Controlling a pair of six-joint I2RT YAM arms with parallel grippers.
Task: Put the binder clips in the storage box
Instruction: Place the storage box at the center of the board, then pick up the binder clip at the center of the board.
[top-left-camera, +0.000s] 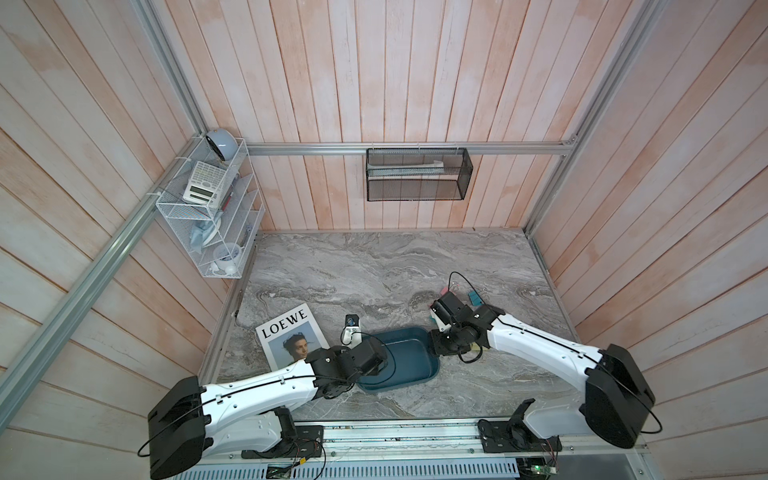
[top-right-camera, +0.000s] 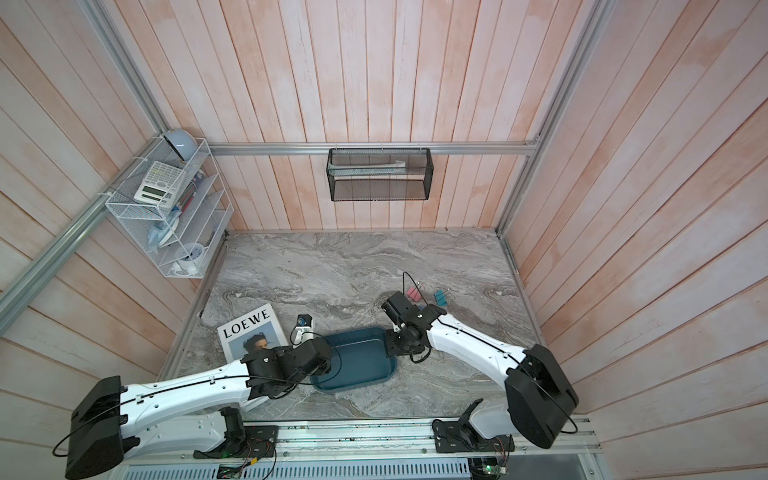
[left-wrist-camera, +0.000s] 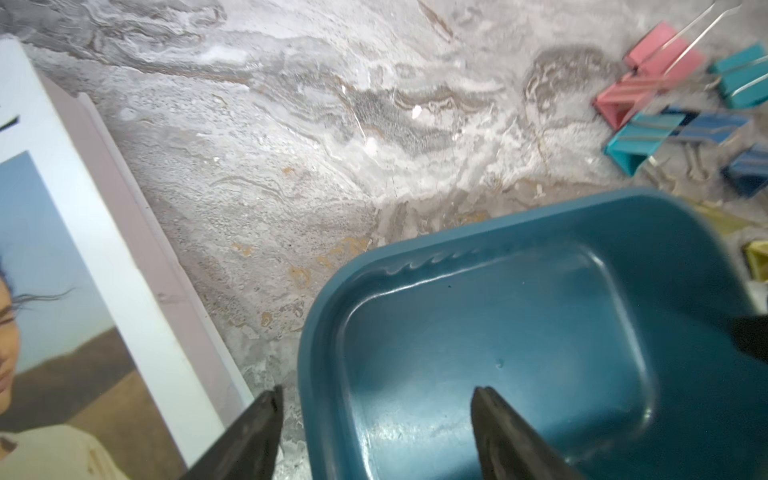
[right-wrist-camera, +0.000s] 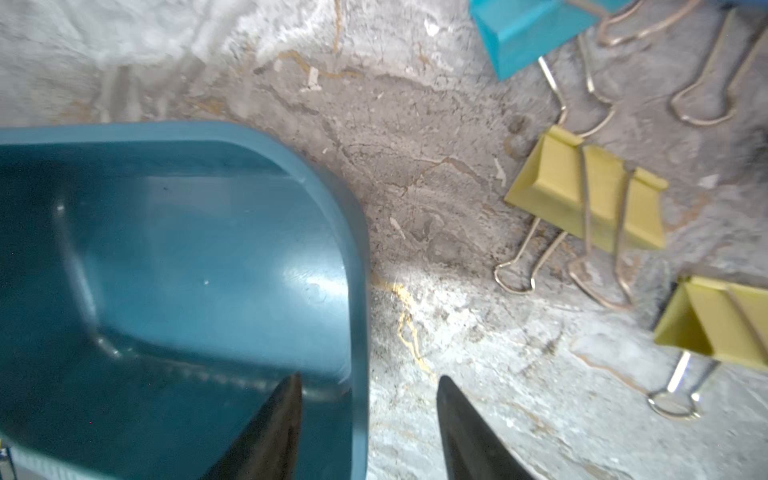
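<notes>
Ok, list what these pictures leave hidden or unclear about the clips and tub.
- Clip count: in both top views the right arm covers whatever lies beside the pink clip and teal clip.
- Blue clip: left wrist view, blurred and cut by the picture edge.
- One yellow clip: right wrist view, cut by the edge.
- Tub, one end: top views, under the left arm.
- Black basket, contents: top views, behind mesh, too small.
</notes>
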